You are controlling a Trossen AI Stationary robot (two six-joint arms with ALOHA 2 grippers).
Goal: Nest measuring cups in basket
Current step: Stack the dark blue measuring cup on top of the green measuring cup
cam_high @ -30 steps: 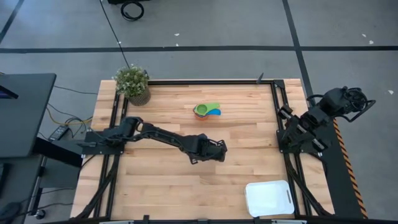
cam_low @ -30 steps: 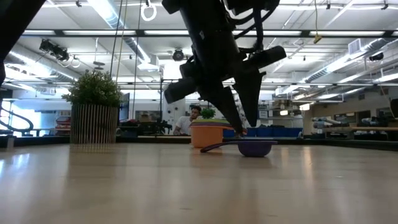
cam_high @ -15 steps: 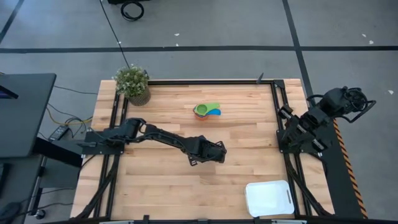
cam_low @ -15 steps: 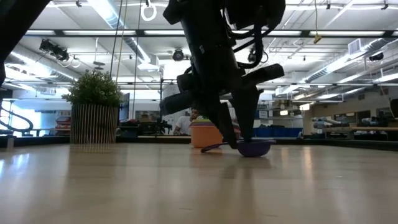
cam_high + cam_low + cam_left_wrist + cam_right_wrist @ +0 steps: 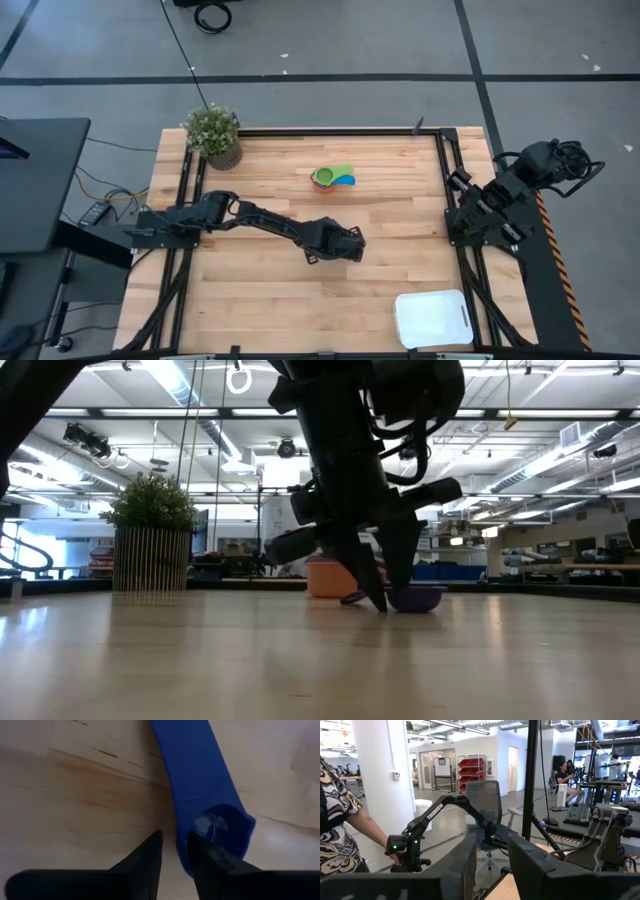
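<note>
While right gripper (image 5: 492,865) is waiting spread at table edge, left gripper (image 5: 172,852) is straddling blue cup (image 5: 200,800) rim mid-table, fingers apart.

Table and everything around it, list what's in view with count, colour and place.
Nested cups: one cluster, orange, green and light blue visible, far middle of the table.
Dark blue cup: one, on the wood mid-table, at the left gripper's fingertips.
Basket: one, white, near right corner.
Potted plant: one, green, far left corner.
Table: one, light wood.
People: at least two, one in a patterned top, one seated in dark clothes, in the room beyond.
Left gripper: mid-table, jaws slightly apart beside the cup.
Right gripper: at the table's right edge, jaws open.
</note>
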